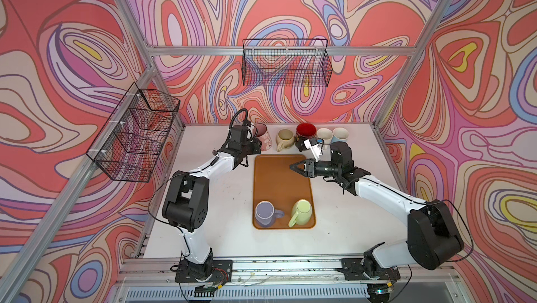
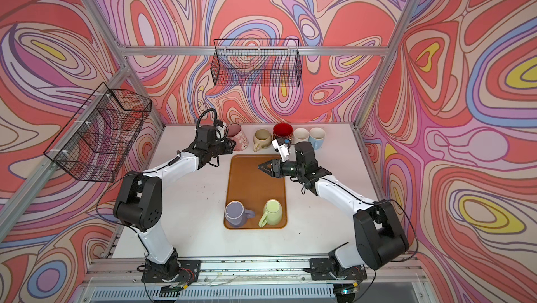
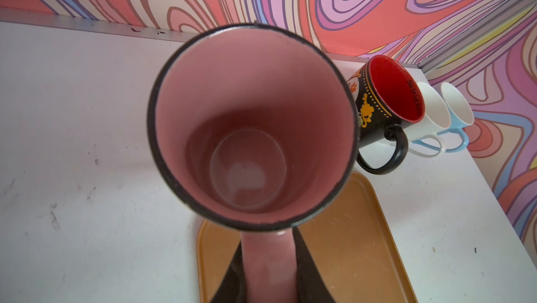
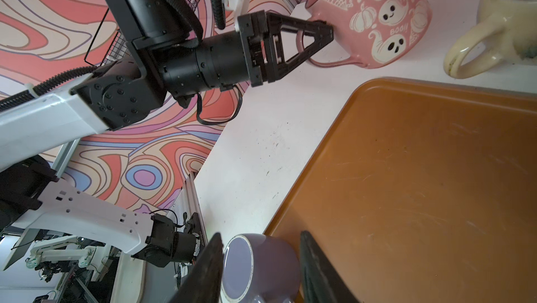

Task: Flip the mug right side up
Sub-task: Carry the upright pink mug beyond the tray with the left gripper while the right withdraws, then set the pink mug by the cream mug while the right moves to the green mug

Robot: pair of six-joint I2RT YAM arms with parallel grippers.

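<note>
Four mugs beside pink mug, left claw pinching its handle, right claw ajar, apparently empty.

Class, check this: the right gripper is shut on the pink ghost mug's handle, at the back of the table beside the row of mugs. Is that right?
No: the left gripper is the one shut on the handle of the pink ghost mug, as the right wrist view shows. The right gripper hangs open over the tray. The rest stands.
</note>
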